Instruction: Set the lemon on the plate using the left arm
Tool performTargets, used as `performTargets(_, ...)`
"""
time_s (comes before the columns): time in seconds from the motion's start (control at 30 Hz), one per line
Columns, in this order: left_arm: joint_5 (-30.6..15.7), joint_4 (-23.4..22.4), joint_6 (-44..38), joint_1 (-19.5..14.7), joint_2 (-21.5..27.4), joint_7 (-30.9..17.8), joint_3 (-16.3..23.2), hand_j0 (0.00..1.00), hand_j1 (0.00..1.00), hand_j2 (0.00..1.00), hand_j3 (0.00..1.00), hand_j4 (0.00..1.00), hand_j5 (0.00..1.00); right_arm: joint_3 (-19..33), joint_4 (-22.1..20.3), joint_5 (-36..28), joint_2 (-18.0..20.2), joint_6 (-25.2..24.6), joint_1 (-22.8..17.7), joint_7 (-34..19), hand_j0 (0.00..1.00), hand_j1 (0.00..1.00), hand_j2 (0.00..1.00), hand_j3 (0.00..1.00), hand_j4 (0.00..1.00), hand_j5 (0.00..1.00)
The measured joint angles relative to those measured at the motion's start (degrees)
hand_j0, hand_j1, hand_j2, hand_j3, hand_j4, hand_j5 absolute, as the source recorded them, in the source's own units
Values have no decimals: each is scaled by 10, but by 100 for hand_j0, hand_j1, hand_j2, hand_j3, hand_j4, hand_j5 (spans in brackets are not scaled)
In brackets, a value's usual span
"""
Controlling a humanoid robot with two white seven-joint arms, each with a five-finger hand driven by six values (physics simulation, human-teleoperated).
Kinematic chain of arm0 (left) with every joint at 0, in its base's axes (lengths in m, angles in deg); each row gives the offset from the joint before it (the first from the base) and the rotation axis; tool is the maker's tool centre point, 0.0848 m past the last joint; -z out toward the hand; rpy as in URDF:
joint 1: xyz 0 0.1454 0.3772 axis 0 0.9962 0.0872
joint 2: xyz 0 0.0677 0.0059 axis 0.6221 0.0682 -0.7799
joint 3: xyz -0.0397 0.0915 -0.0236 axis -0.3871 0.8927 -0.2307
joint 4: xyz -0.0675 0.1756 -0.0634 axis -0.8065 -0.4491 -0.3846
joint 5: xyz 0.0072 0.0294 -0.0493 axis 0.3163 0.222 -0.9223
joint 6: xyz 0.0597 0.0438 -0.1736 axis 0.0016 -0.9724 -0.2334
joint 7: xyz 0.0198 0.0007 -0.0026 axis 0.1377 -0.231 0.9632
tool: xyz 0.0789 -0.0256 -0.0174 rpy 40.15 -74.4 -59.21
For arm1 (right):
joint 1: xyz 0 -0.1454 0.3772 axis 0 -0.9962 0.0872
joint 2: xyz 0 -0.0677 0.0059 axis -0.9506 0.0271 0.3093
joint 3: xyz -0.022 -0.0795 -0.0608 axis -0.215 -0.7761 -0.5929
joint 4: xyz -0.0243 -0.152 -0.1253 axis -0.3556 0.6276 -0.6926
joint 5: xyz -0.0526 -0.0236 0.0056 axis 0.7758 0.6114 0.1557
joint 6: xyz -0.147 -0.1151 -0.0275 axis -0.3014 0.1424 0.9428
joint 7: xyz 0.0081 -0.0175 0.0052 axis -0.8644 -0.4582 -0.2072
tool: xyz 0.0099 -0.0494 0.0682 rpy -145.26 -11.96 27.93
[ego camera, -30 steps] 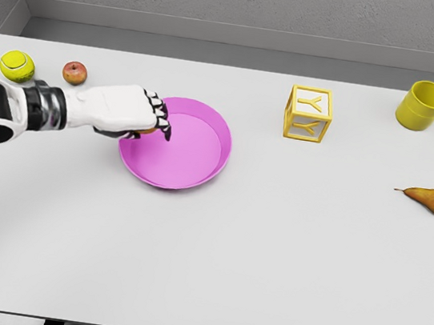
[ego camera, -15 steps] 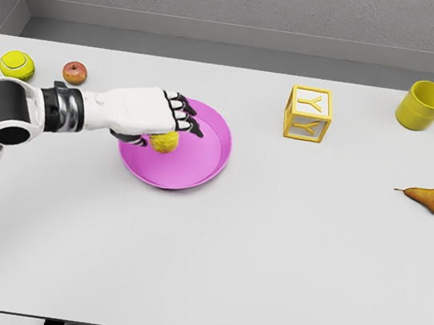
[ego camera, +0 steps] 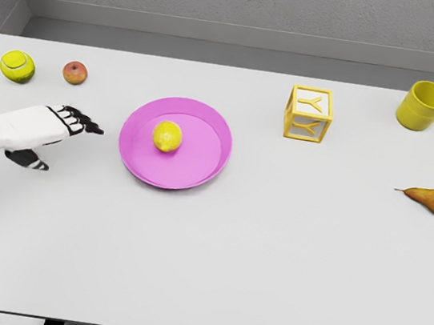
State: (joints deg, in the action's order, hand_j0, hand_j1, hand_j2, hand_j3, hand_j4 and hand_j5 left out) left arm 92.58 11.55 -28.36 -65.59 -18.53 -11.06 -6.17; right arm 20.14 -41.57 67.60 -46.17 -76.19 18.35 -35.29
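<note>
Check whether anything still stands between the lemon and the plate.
Nothing does: the lemon already lies inside the pink plate, left of its middle. The left hand is off to the plate's left, fingers spread and holding nothing, with bare table between it and the rim.

**White shell, black finger joints**

The left hand (ego camera: 35, 130) has a smooth white casing over its back and wrist. Its fingers (ego camera: 77, 119) carry black segments between white links, with dark tips; the thumb is likewise black and white
</note>
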Motion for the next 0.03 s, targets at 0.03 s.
performTargets(0.03,-3,-7,-1,0,3,0,-31,100,100,100,100,100,100,0,0,0,0,0,0,0,100,100,100,100,100,100)
